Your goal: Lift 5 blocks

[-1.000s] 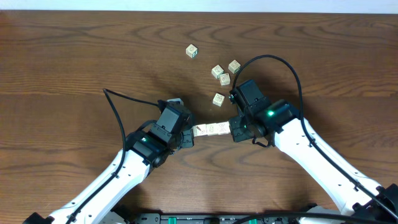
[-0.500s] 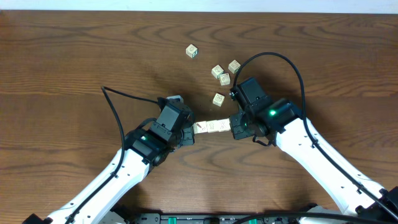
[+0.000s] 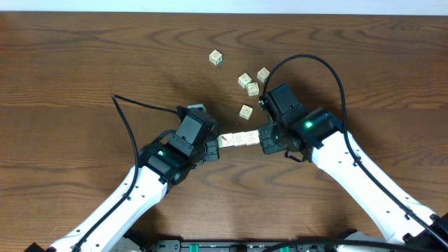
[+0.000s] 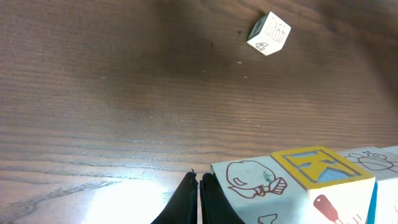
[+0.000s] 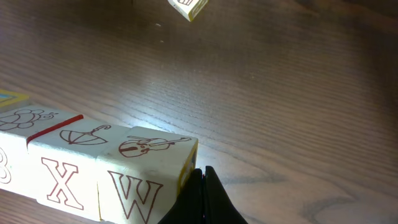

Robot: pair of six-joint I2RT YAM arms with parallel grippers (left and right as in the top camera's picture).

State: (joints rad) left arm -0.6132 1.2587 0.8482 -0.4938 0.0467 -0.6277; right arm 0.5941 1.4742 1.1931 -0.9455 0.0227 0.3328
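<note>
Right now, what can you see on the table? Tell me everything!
loose blocks: five, cream, scattered farther back
row of blocks: three or more, cream with pictures, end to end in the middle
table: one, brown wood, under everything
cables: two, black, one looping on each side
arms: two, white and black, from the near edge
left end effector: one, black, shut, pressing the row's end
right end effector: one, black, shut, pressing the other end
</note>
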